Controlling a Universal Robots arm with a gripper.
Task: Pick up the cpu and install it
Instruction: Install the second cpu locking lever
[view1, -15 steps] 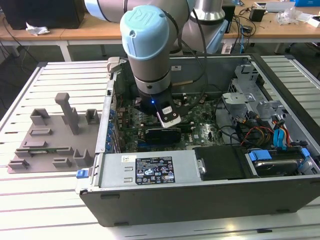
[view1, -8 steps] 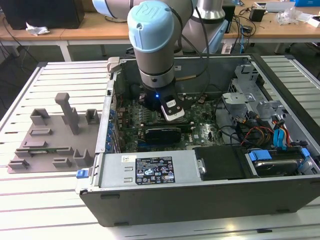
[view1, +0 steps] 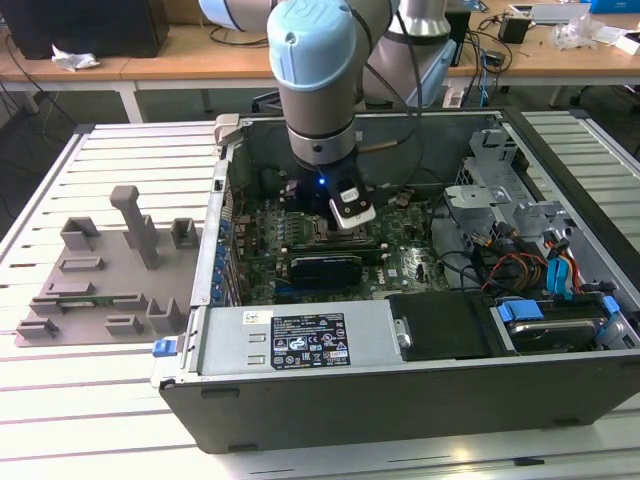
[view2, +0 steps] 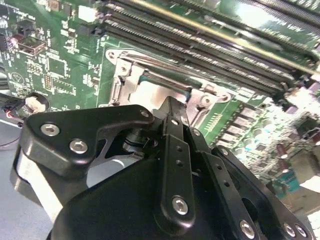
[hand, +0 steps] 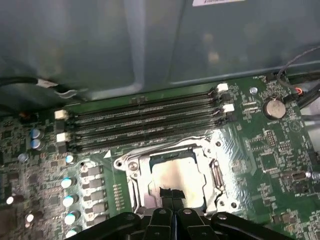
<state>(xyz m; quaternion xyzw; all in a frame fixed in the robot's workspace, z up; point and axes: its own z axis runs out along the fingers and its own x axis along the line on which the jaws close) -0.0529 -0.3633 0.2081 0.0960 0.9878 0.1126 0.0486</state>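
So the arm is reaching straight down into the open PC case (view1: 560, 330), which sits on a slatted counter (view1: 120, 400). The claw (hand: 172, 192) is right over the motherboard (hand: 270, 150), hovering at the CPU socket (hand: 135, 172).

The cpu (hand: 176, 176) is sitting inside that socket, shiny silver-grey top facing up, with the metal socket frame around it. In the first wrist view the claw's fingertips (hand: 166, 193) are pressed together, clenched with nothing between them, and their tips sit right at the near edge of the chip's top. Can't tell if they're actually touching it or just above it. In the second wrist view the claw (view2: 172, 107) blocks most of the chip, but you can see a bit of the cpu (view2: 150, 92) and the frame past it.

Four RAM slots (hand: 145, 117) run alongside the socket, just beside it. Off to the exterior view's left, a grey plastic tray (view1: 100, 270) with blocks on it sits on the counter, right beside the case.
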